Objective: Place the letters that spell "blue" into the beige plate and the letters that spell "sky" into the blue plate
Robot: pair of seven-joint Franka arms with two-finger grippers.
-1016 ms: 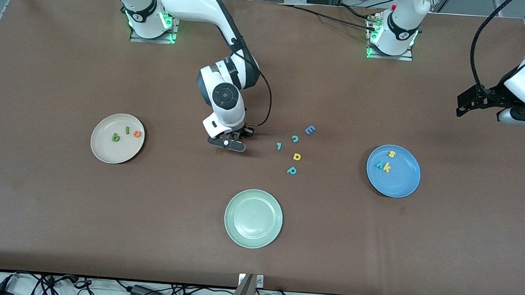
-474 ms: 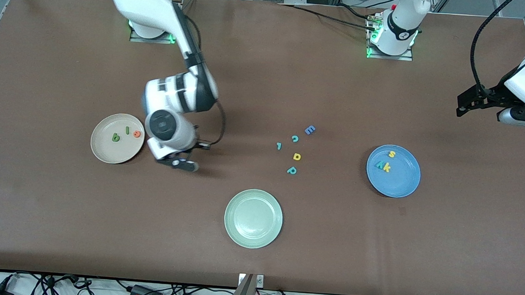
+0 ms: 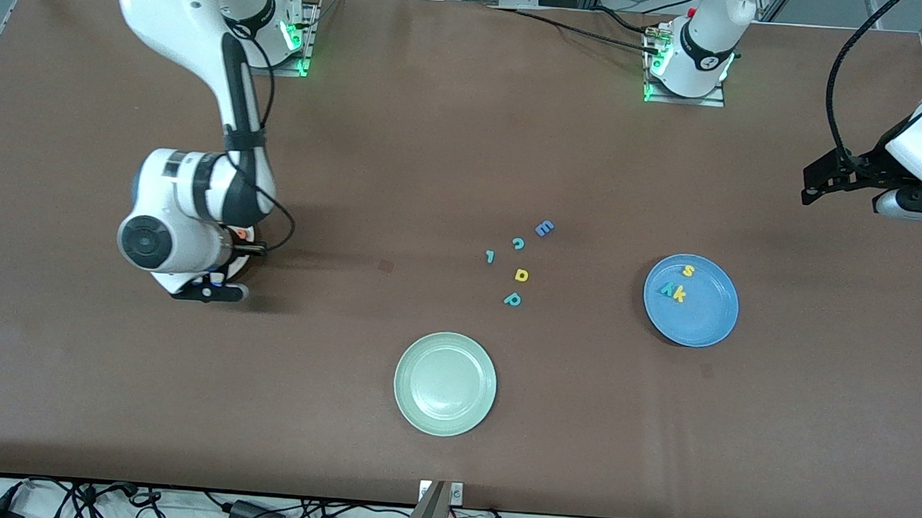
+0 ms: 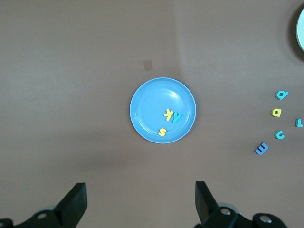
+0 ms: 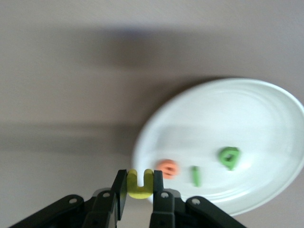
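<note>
The beige plate point(image 5: 223, 142) lies at the right arm's end of the table, mostly hidden in the front view under the right arm's wrist; the right wrist view shows it with three letters already in it, the dark green b point(image 5: 229, 157), the green l point(image 5: 195, 175) and the orange e point(image 5: 167, 168); the blue plate point(image 3: 702, 319) lies toward the left arm's end and carries the yellow s point(image 3: 688, 271), the yellow k point(image 3: 679, 294) and the teal y point(image 3: 668, 289), so that word seems finished; the pale green plate point(image 3: 445, 384) is nearest to the front camera and has nothing in it; the right gripper point(image 5: 140, 190) is over the edge of the beige plate and its jaws are closed on the yellow u point(image 5: 140, 183), the last letter of "blue"; the left gripper point(image 4: 137, 204) waits high over the table near the blue plate, with its jaws spread wide and holding nothing; between the plates remain the blue capital E point(image 3: 544, 229), the teal c point(image 3: 518, 243), the teal l point(image 3: 490, 256), the yellow a point(image 3: 522, 275) and the teal p point(image 3: 512, 299), which should stay there; the risk I see is in the release: the u hangs just over the rim, so if it is dropped here it may fall on the table or bounce off the rim; it is light foam and could also stick to one finger when the jaws part.
</note>
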